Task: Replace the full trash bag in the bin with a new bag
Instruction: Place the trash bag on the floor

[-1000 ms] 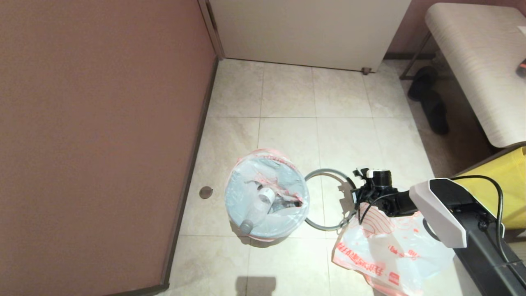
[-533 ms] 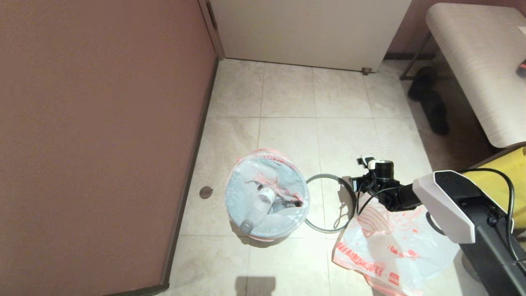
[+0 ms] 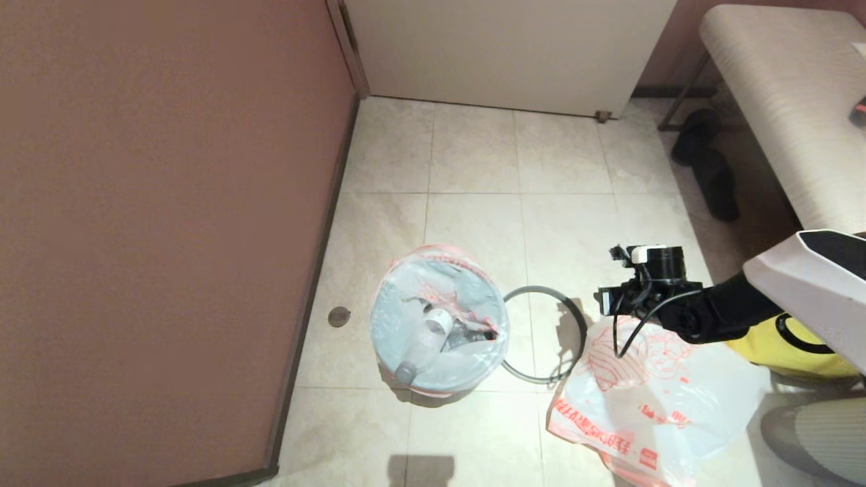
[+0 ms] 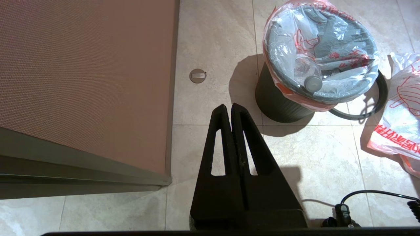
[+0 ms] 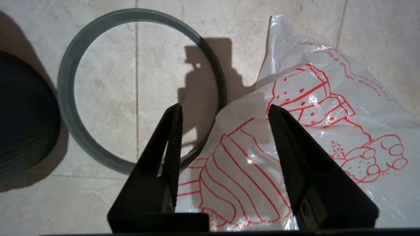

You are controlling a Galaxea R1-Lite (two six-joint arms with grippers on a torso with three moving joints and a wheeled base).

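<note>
The bin point(image 4: 282, 105) stands on the tiled floor, lined by the full trash bag point(image 3: 413, 304) with clear bottles inside and pink-red handles folded over its top. Its grey ring point(image 3: 534, 289) lies flat on the floor just right of it. The new bag point(image 3: 649, 399), white with a red cartoon, lies further right and overlaps the ring's edge point(image 5: 65, 98). My right gripper point(image 5: 224, 107) hovers open and empty over that overlap, above the new bag point(image 5: 295, 98). My left gripper point(image 4: 228, 106) is parked shut, near-left of the bin.
A brown wall point(image 3: 169, 203) runs along the left and a white door point(image 3: 507, 47) closes the back. A bench point(image 3: 791, 101), black slippers point(image 3: 707, 162) and a yellow bag point(image 3: 791, 338) crowd the right. A round metal cap point(image 3: 339, 316) sits in the floor by the wall.
The right gripper has opened and risen straight up over the ring's right edge. The ring, bin and both bags have stayed where they were.
</note>
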